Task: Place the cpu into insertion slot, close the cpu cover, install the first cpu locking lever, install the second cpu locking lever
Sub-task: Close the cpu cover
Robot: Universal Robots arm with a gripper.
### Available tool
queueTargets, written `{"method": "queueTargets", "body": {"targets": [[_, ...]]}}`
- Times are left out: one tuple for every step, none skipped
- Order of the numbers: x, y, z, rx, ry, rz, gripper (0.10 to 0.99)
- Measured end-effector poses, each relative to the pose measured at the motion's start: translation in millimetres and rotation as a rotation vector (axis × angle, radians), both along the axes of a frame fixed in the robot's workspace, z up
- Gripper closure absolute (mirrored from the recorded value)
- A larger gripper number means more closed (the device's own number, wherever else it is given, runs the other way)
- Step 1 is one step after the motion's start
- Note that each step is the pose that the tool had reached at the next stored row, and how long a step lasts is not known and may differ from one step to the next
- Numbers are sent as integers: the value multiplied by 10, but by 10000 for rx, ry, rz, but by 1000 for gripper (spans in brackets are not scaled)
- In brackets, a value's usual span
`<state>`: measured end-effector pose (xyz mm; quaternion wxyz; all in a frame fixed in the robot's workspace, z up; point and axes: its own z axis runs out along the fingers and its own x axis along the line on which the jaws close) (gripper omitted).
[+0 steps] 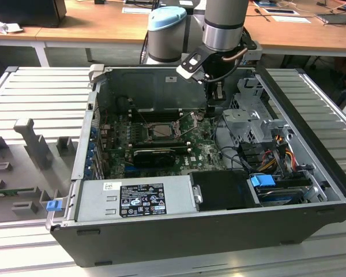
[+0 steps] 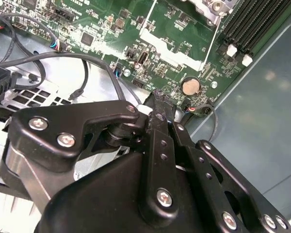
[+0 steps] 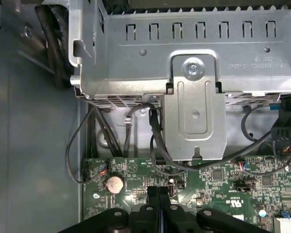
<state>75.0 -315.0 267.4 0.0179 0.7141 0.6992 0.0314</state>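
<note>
Jaws pinched fully together, nothing in 'em, hanging over the green board; coin battery just beside them; cpu well apart.

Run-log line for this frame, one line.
end effector: shut, empty | near round silver coin cell | silver-grey square cpu: in black-framed insertion slot

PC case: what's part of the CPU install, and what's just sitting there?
Job: cpu, insertion slot, pincer.
Lying about: graphics card, power supply, drive cage, coin battery.
</note>
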Motion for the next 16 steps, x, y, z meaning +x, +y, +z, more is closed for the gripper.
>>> {"method": "queueTargets", "body": {"targets": [[-2,-8,-18,19,11,61,980],[-5,-10,-27,24,31,94,980],[-9,-12,-33,25,44,135,980],[-18,-14,-37,22,47,219,980],[-29,-14,-45,26,47,290,980],[-36,-14,-87,26,49,397,980],[-39,-14,-118,25,51,460,980],[-41,-14,-157,24,58,535,980],[-42,-15,-179,24,66,573,980],[-45,-19,-197,24,75,610,980],[-49,-29,-215,24,95,667,980],[-52,-39,-222,24,122,703,980],[-53,-42,-223,31,205,725,980],[-53,-42,-223,34,312,729,980],[-53,-42,-223,38,452,731,980],[-54,-42,-223,43,606,732,980]]}}
